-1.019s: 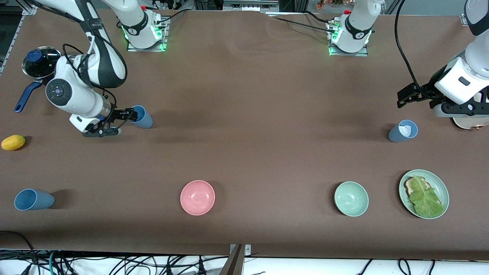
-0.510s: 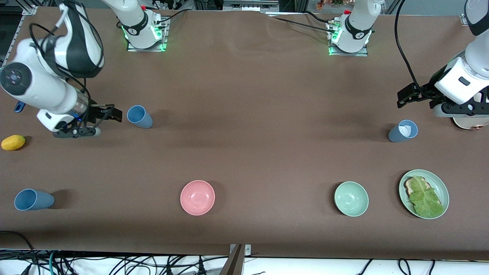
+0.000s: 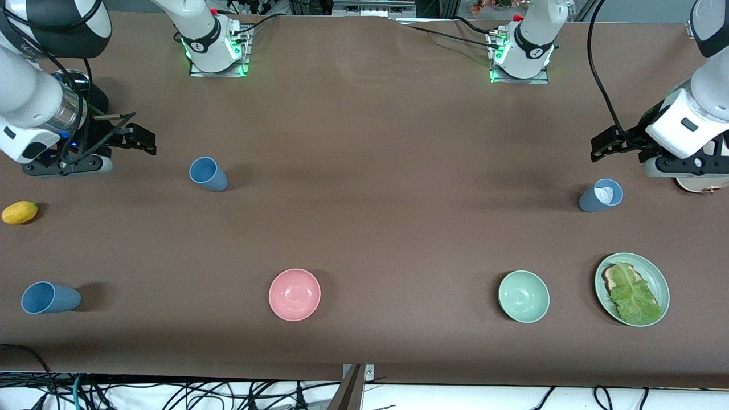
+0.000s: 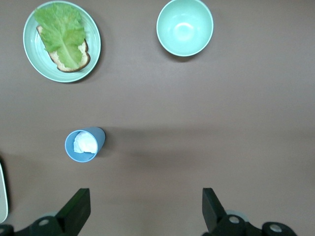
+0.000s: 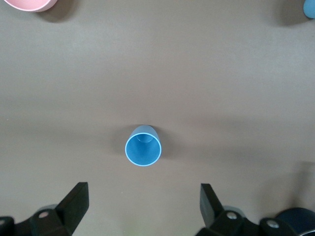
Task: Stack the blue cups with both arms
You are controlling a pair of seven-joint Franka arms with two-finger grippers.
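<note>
At ten o'clock on the table (image 3: pixel 364 171), the right gripper (image 3: pixel 128 136) is held spread wide above the mid-blue cup (image 3: pixel 208 173), probably lining up a grasp. At three o'clock, the left gripper (image 3: pixel 606 142) waits, likewise spread and empty, over the slate-blue cup (image 3: pixel 601 196).

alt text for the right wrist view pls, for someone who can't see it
Looking straight down on a brown table, an upright, empty blue cup stands untouched between the two open black fingers of the right gripper, which hangs above it. The edge of a pink bowl and part of another blue cup show at the picture's corners.
</note>
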